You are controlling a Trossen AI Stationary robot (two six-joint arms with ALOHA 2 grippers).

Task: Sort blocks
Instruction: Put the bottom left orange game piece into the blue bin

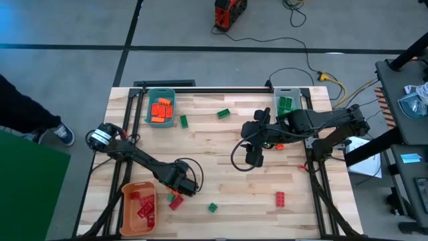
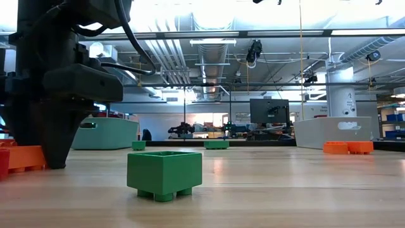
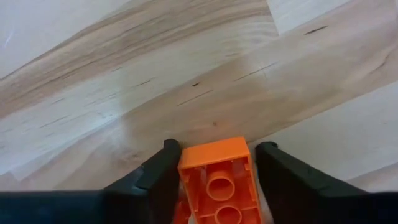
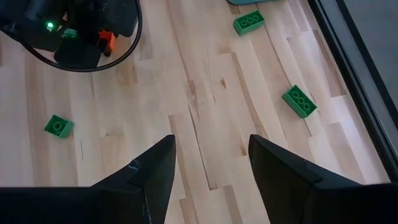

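In the high view I have the left gripper (image 1: 179, 194) at lower left of the frame, just right of the orange bin (image 1: 127, 214), its jaws part-closed on an orange block (image 3: 219, 180) that sits between them, whether lifted or on the table (image 1: 221, 167) I cannot tell. My right gripper (image 1: 254, 158) waits right of centre, jaws wide and empty. I judge the step a pick of the orange block; next it must cross to the teal bin (image 1: 160, 94) at upper left, where orange blocks (image 1: 161, 110) lie, while green blocks (image 4: 298, 101) stay loose.
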